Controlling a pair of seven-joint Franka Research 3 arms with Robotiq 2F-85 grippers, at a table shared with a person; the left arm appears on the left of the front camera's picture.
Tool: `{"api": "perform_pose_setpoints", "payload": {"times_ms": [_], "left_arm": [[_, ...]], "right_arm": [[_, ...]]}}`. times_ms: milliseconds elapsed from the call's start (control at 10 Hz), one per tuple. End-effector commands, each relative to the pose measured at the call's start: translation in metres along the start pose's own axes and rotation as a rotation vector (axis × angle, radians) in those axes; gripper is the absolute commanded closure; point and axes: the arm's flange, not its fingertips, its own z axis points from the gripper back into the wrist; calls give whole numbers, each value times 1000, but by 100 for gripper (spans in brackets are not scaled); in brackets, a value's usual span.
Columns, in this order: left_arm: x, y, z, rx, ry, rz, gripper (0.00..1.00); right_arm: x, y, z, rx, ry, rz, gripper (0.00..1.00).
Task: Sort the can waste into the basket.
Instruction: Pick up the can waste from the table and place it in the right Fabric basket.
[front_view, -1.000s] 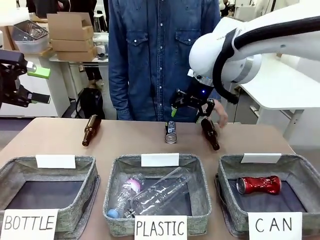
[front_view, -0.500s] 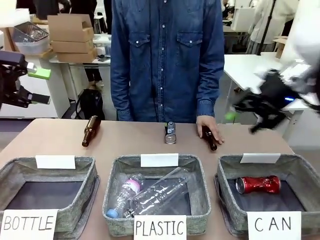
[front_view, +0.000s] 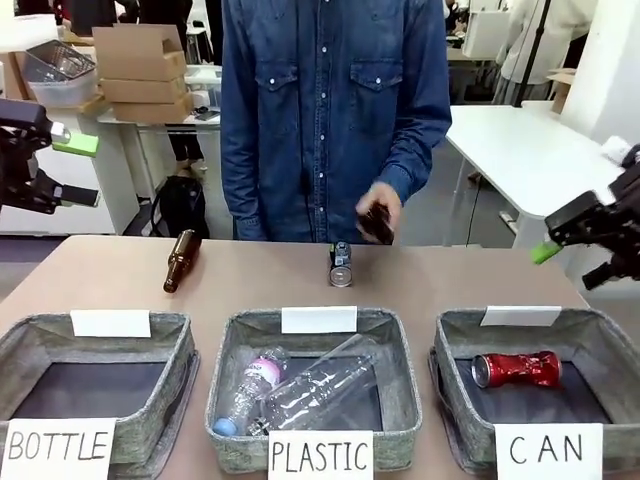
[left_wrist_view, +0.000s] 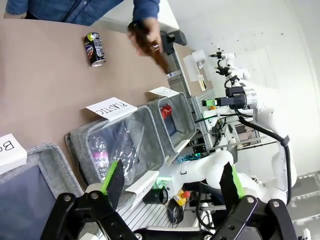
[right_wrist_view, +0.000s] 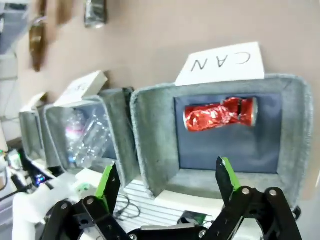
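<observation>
Fingers (right_wrist_view: 109, 186) of R gripper (right_wrist_view: 167, 175) and L gripper (left_wrist_view: 172, 180) wide open, empty; red can (front_view: 517, 369) in CAN basket (front_view: 455, 330); dark can (front_view: 342, 267) on table (front_view: 480, 280) centre, nr person's hand (front_view: 378, 215), so wait till hand clears, grip across body.

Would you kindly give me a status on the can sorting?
Left claw, right claw open, empty. Red can in CAN basket; dark can on table. Person's hand holds brown bottle nearby.

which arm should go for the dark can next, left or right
Probably right. The right claw, open, hangs near the CAN basket, so the carry from the dark can, lying mid-table, is short. The left claw, also open, hangs at the far left, beyond the BOTTLE basket.
</observation>
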Motion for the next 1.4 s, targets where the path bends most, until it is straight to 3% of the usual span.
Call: {"api": "perform_pose_setpoints", "payload": {"times_ms": [0, 100, 200, 300, 400, 600, 700, 900, 1300], "left_arm": [[1, 0, 2, -4, 9, -14, 0], [1, 0, 2, -4, 9, -14, 0], [1, 0, 2, -4, 9, -14, 0], [1, 0, 2, -4, 9, -14, 0], [1, 0, 2, -4, 9, -14, 0], [1, 0, 2, -4, 9, -14, 0], [1, 0, 2, -4, 9, -14, 0], [1, 0, 2, -4, 9, -14, 0], [1, 0, 2, -4, 9, -14, 0]], "right_arm": [[28, 17, -14, 168, -32, 41, 0], [54, 37, -28, 299, -120, 1, 0], [60, 35, -25, 306, -126, -10, 0], [51, 2, -1, 379, -38, 3, 0], [35, -35, 25, 441, -35, -63, 0], [1, -97, 62, 586, -90, -156, 0], [-12, -112, 70, 590, -128, -202, 0], [-14, -106, 62, 585, -141, -187, 0], [44, -13, 9, 586, -1, 53, 0]]}}
